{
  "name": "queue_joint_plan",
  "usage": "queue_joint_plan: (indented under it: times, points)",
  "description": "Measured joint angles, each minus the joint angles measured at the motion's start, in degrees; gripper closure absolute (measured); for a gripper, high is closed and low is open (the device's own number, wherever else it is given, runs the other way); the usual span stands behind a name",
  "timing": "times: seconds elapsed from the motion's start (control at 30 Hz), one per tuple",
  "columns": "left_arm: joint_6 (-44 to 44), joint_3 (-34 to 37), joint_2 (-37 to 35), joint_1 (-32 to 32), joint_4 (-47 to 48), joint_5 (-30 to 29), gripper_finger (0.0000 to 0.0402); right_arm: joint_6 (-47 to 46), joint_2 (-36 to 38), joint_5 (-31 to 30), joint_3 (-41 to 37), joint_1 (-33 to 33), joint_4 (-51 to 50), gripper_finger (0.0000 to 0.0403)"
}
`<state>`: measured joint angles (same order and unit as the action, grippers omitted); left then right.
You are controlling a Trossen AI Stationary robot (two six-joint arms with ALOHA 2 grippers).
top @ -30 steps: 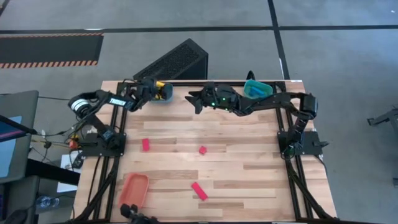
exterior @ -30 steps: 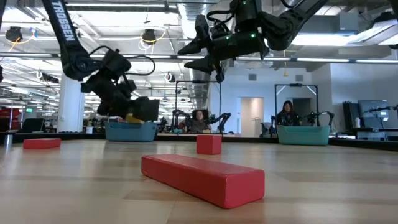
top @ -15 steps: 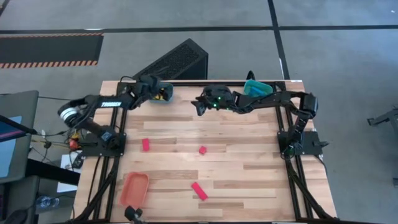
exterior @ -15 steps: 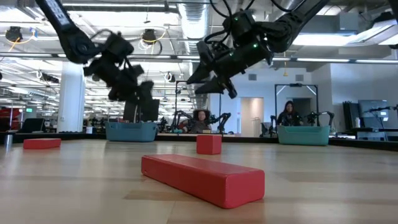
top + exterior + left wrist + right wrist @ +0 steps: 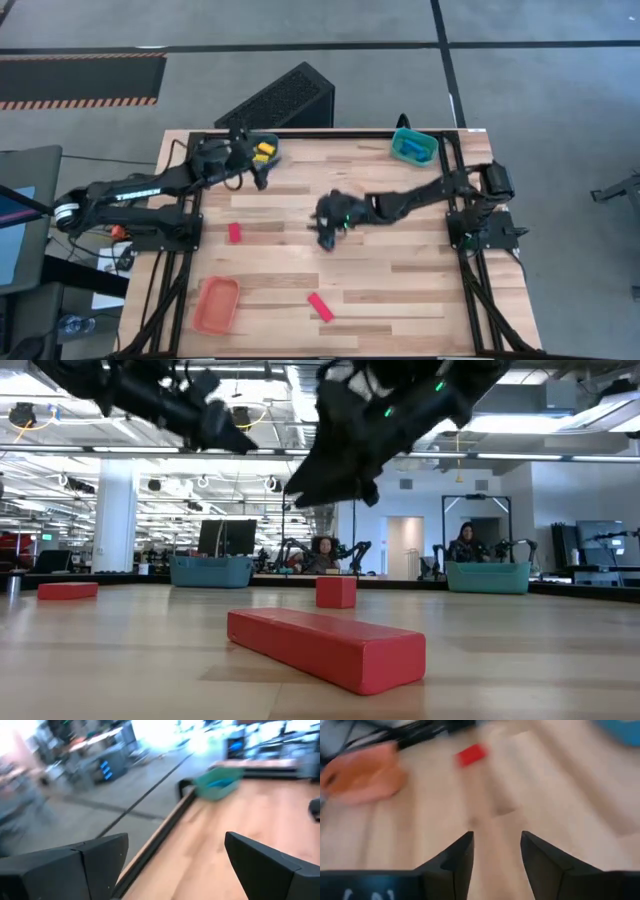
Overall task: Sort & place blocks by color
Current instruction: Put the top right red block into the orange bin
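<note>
The red cube (image 5: 336, 591) shows only in the low view; from above the right gripper (image 5: 327, 222), fingers parted and empty, covers it at mid-table. A red bar (image 5: 320, 307) lies near the front edge, another red block (image 5: 235, 232) left. The left gripper (image 5: 255, 172), spread empty, hangs beside the teal tray (image 5: 270, 147) holding yellow blocks (image 5: 263, 152).

A long red bar block (image 5: 326, 647) lies nearest on the wooden worktop (image 5: 120, 660), with a red cube (image 5: 336, 591) behind it and a flat red block (image 5: 68, 590) far off. Two teal trays (image 5: 211, 570) (image 5: 489, 576) stand at the back edge. Two dark arms blur overhead.
</note>
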<state>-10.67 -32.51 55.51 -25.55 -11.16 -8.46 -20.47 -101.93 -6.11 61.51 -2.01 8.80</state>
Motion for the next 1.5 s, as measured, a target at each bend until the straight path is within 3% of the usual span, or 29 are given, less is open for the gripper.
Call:
queue_joint_plan:
  times: [0.23, 0.37, 0.53, 0.7, 0.83, 1.03, 1.2, 1.33, 1.5]
  points:
    - [-5.0, 0.0, -6.2, 9.0, 1.2, 5.0, 0.0079, 1.4, -0.5, -0.1, 0.1, -8.2, -2.8, 0.0229]
    - [-5.3, 0.0, -6.9, 12.1, 1.5, 6.5, 0.0079, -3.1, -3.3, -1.2, 1.4, -10.2, -1.9, 0.0234]
    - [-3.8, 0.0, -6.7, 15.2, 2.5, 3.0, 0.0079, -2.1, -3.3, -3.6, 4.9, -11.9, -7.1, 0.0263]
    - [-1.7, 0.0, -6.8, 19.5, 5.7, 0.3, 0.0079, -2.0, -2.1, -14.1, 7.0, -14.1, -17.2, 0.0301]
    - [-0.4, 0.0, -5.7, 23.1, 8.4, -5.8, 0.0079, -5.3, -3.8, -17.1, 6.9, -13.4, -17.8, 0.0310]
    - [0.9, 0.0, -2.7, 27.5, 10.6, -9.0, 0.0079, -12.8, -7.5, -13.3, 6.9, -8.9, -22.3, 0.0270]
    - [0.9, 0.0, -1.0, 29.7, 10.4, -12.9, 0.0079, -13.6, -9.3, -9.5, 7.0, -7.6, -23.3, 0.0197]
    - [1.3, 0.0, -1.0, 30.9, 11.1, -20.1, 0.0079, -13.8, -10.5, -9.5, 7.1, -8.5, -22.4, 0.0147]
    - [0.5, 0.0, -1.0, 31.5, 11.9, -25.0, 0.0079, -14.2, -10.6, -9.5, 7.1, -9.5, -22.3, 0.0141]
